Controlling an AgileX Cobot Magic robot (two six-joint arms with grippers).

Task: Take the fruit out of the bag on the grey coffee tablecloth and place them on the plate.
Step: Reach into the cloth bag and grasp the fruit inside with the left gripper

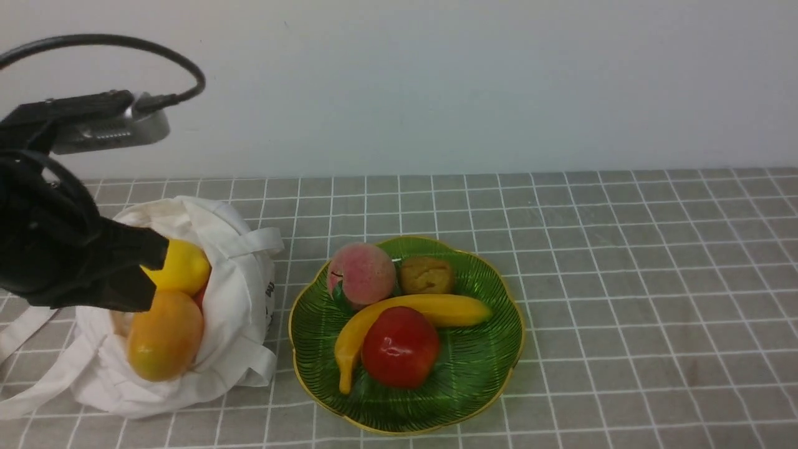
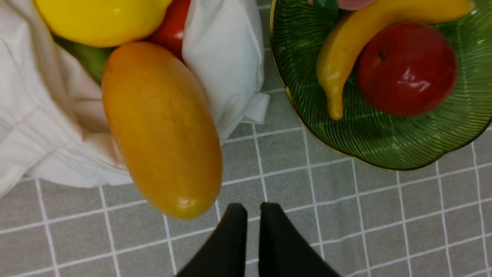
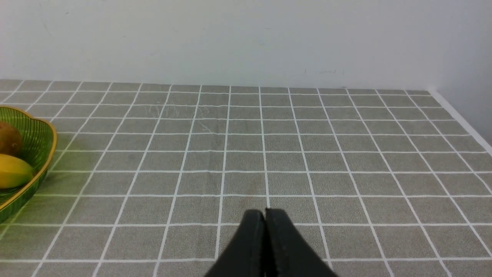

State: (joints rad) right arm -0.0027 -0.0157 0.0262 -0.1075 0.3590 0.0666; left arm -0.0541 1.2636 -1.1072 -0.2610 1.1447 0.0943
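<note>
Far left, over the bag: left hand (image 2: 251, 211), fingers drawn almost together with only a slit of cloth showing between them, gripping nothing. It hangs just near of the mango's tip.

Bag (image 1: 240, 293): slumped on its side at the left of the desk, mouth open, straps trailing off to the left. Contents seen:
- mango (image 1: 165, 337), nearest, half out of the mouth
- lemon (image 1: 184, 268), behind it, partly hidden by the hand in the front view
- green fruit (image 2: 90, 57), tucked under the lemon, only a sliver showing
- orange-red fruit (image 2: 173, 27), wedged against the bag's right wall

Anything deeper in the bag cannot be seen.

Plate (image 1: 480, 368): just right of the bag, not touching it, on the grey coffee tablecloth (image 1: 623, 280). Contents:
- peach (image 1: 361, 274), far left
- brown lumpy fruit (image 1: 427, 275), beside it at the far side
- banana (image 1: 449, 308), lying across the middle
- red apple (image 1: 399, 346), near side, resting against the banana

Bare glass is left along the near and right parts.

Progress, as I judge it: about halfway. Four pieces plated, at least four to come out. The mango looks like the next pick, being most exposed.

Right: cloth only. Right hand (image 3: 265, 213) is pressed fully closed, empty, low over the grid, well apart from the plate.
</note>
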